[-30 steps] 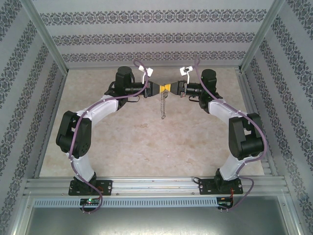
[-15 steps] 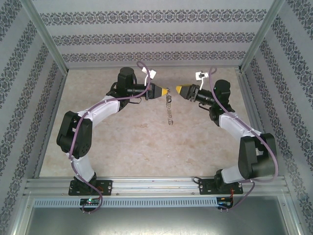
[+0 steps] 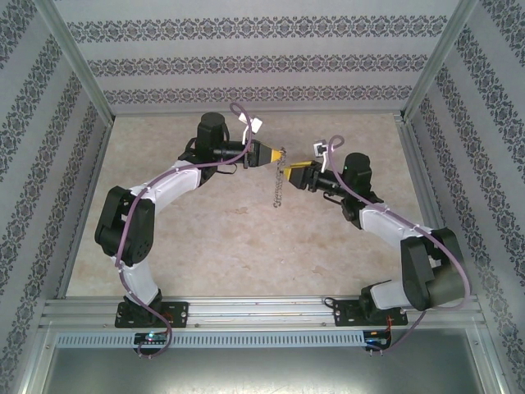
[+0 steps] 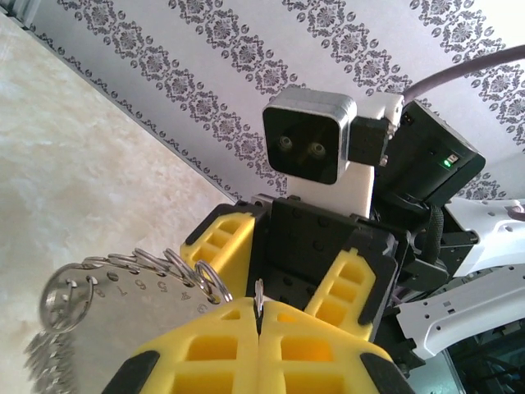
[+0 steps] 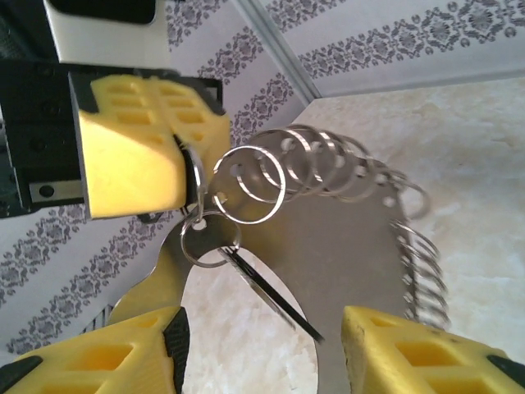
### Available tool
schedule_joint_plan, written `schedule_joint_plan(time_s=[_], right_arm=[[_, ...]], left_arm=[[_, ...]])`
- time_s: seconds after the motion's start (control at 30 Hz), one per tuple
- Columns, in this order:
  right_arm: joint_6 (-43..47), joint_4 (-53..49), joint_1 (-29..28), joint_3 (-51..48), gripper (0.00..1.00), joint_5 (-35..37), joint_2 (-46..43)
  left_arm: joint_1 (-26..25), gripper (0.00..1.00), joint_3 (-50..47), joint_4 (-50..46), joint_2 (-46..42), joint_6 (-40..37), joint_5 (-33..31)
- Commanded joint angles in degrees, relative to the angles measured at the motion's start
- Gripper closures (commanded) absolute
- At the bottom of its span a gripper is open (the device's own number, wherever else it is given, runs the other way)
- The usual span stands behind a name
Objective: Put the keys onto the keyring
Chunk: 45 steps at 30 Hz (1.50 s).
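Observation:
The keyring is a flat grey metal hoop fringed with small split rings, hanging from my left gripper. The left gripper is shut on the keyring's rim, a sliver of metal poking up between its yellow pads. In the right wrist view the keyring fills the middle, held by the left gripper's finger. A thin key, seen edge-on, dangles from a small split ring on the hoop. My right gripper is open just below it, its fingers either side of the key without touching.
The marbled beige tabletop lies below the hanging ring. Patterned walls and metal frame posts enclose the cell on three sides. Both arms meet high over the far half of the table.
The right gripper let go at the ring, pulled back to the right, then came back lower and leftward, just under the left gripper. The left gripper shifted slightly right, still holding the swinging keyring.

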State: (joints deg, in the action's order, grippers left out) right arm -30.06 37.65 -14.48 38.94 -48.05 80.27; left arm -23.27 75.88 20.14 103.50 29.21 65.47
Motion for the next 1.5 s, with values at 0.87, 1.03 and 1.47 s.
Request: schedule_joint_plan(time_s=[0.87, 1.03, 1.47], right_arm=[[4.51, 3.66, -4.22, 3.12, 0.96, -1.26, 3.03], [4.27, 4.21, -4.24, 2.21, 0.73, 0.15, 2.73], [-0.18, 13.72, -4.73, 1.84, 0.81, 1.56, 6.85]], left_arm=[[-0.46, 1.0, 0.58, 5.17, -3.3, 1.63, 2.02], [-0.51, 1.0, 0.59, 5.65, -3.49, 1.97, 2.03], [-0.47, 1.0, -0.68, 6.91, -4.19, 2.5, 1.41]])
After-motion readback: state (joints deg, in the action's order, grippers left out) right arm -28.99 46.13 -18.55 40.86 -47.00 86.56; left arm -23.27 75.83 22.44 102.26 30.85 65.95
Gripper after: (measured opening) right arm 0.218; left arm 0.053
